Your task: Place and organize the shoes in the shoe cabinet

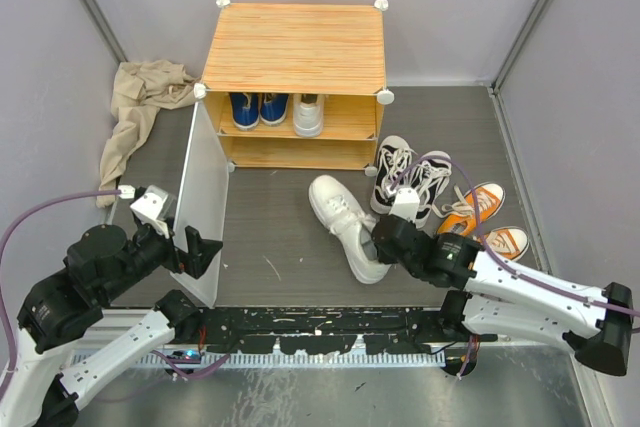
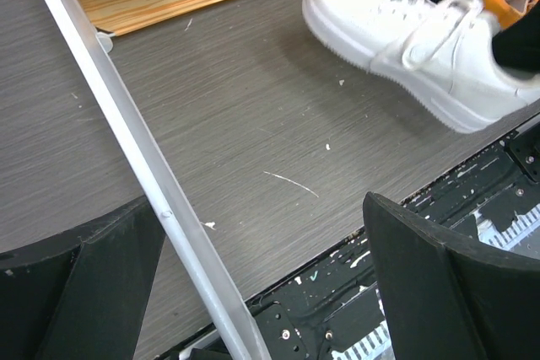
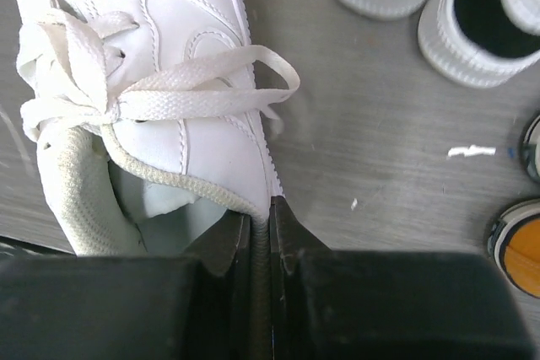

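Note:
The shoe cabinet (image 1: 295, 47) stands at the back, its pale door panel (image 1: 200, 207) swung open toward me. Blue sneakers (image 1: 258, 107) and one white sneaker (image 1: 308, 112) sit on its shelf. A second white sneaker (image 1: 345, 222) hangs above the floor. My right gripper (image 1: 385, 247) is shut on its heel collar; the wrist view shows the gripper (image 3: 270, 217) pinching the rim of the sneaker (image 3: 169, 65). My left gripper (image 1: 195, 252) is open, and in its wrist view (image 2: 261, 284) the door edge (image 2: 126, 124) runs between its fingers, close to the left one.
Black high-tops (image 1: 410, 177) and orange sneakers (image 1: 480, 217) lie on the floor right of the white sneaker. A beige cloth (image 1: 135, 107) lies left of the cabinet. Grey walls close in both sides. A black rail (image 1: 320, 332) runs along the near edge.

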You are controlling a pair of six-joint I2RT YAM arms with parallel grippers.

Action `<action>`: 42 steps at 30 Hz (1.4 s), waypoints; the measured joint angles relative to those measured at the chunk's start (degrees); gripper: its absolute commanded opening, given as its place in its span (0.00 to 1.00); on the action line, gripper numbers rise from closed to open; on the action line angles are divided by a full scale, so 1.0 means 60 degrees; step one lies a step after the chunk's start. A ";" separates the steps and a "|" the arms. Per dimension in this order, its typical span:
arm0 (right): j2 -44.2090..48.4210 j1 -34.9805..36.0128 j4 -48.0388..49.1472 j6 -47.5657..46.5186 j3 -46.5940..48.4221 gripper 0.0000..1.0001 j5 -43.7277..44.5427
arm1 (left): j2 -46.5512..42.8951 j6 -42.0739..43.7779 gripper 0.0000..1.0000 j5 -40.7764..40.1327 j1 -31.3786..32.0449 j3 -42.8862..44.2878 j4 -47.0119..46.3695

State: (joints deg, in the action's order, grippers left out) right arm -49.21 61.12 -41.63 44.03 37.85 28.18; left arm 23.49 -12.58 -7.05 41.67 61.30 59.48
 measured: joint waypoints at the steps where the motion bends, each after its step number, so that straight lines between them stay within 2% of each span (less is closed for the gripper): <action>1: 0.0062 0.0000 -0.0131 0.0062 0.0324 0.01 0.0193 | 0.0000 0.0004 0.98 0.0000 0.0000 0.0011 0.0004; 7: -0.0382 -0.0007 0.0018 0.0306 0.1796 0.01 0.1424 | 0.0000 0.0029 0.98 0.0018 0.0000 0.0095 0.0022; 15: -0.1752 -0.0015 0.0229 0.0397 0.2634 0.01 0.3082 | -0.0026 0.0036 0.98 0.0189 0.0000 0.0259 0.0087; 22: -0.2521 -0.0182 0.0841 0.0062 0.3694 0.01 0.3934 | -0.0076 0.0080 0.98 0.0229 0.0000 0.0608 0.0273; 33: -0.3093 -0.1967 0.2098 -0.0306 0.3971 0.01 0.3967 | -0.0233 0.0175 0.98 0.0328 0.0000 0.0729 0.0368; 42: -0.3748 -0.2663 0.3085 -0.0193 0.3880 0.01 0.3450 | -0.0233 0.0240 0.98 0.0393 0.0000 0.0925 0.0510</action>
State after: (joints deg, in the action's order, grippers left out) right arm -71.70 45.15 -23.11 42.87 61.12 48.88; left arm 22.09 -11.14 -4.69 41.67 66.85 62.54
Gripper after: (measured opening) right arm 0.138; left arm 0.980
